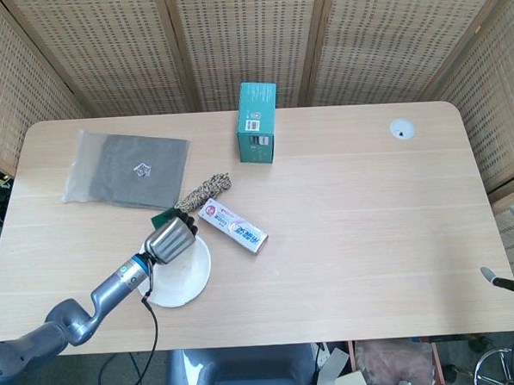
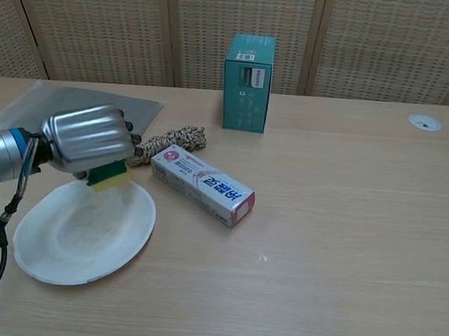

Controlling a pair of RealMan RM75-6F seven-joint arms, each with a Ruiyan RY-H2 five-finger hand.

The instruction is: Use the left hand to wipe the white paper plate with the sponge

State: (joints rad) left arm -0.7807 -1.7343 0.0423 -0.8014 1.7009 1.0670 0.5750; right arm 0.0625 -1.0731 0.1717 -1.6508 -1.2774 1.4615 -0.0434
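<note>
Left hand (image 2: 85,139) grips sponge (image 2: 107,177), yellow face down to scrub, over white paper plate (image 2: 77,238) at its 12 o'clock rim. Right hand partly in view at the right edge.

The left hand (image 2: 85,139) was cased in ribbed, brushed silver metal, with dark fingertips (image 1: 186,220) seen at its front edge. A blue ring and a small green light were set at the wrist, behind which a grey, rounded forearm was jointed. A thin black cable was looped beneath the wrist.
</note>
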